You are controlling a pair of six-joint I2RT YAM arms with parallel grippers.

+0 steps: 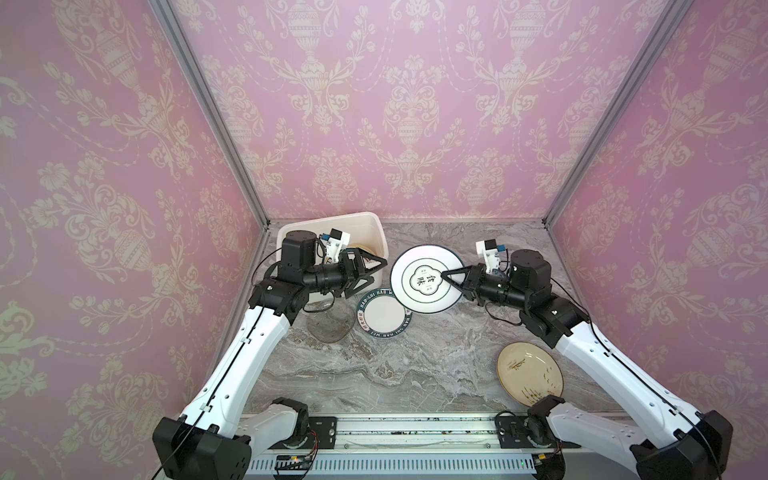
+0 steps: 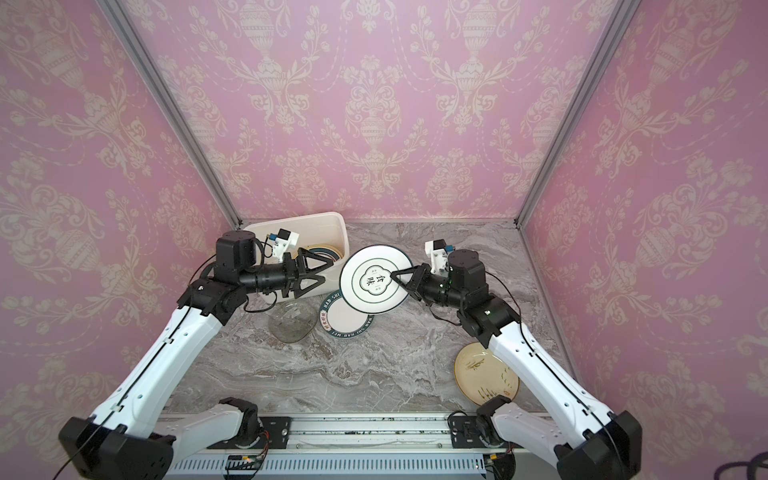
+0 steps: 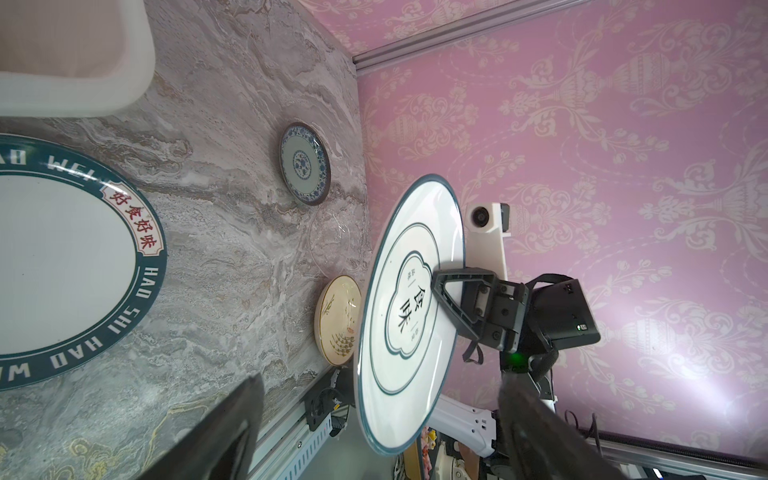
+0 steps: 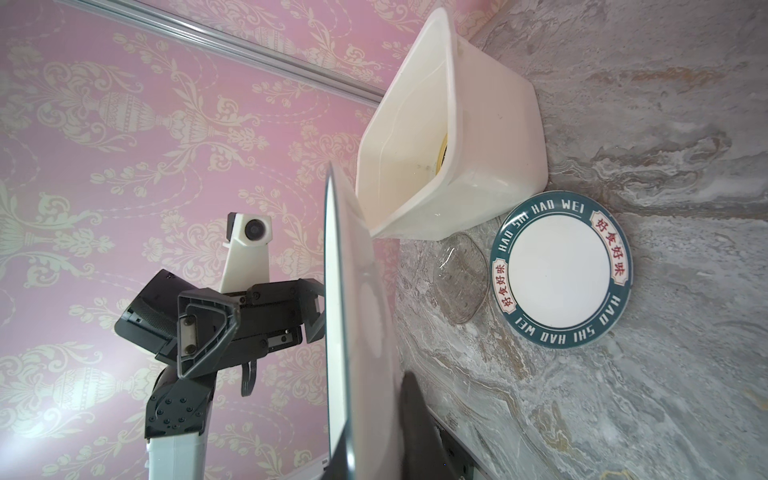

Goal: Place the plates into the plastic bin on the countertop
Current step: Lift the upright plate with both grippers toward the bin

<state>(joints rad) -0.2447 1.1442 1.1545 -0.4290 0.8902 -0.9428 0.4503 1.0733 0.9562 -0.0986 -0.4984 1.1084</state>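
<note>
- In both top views the right gripper [image 1: 446, 277] clamps the white dark-rimmed plate [image 1: 417, 258] beside the plastic bin [image 1: 332, 216]; the left gripper [image 1: 378, 272] gapes empty.
- Left wrist: the plate hangs clear of the countertop [image 3: 232, 208].
- Right wrist: mid-handover, I'd say; next, left gripper closes on the plate, right lets go.

A lab booth dressed as a home: 3 pink wallpaper panels [image 1: 415, 104] in aluminium framing [image 1: 208, 104], marble countertop [image 1: 374, 374], arm rail [image 1: 415, 432].
</note>
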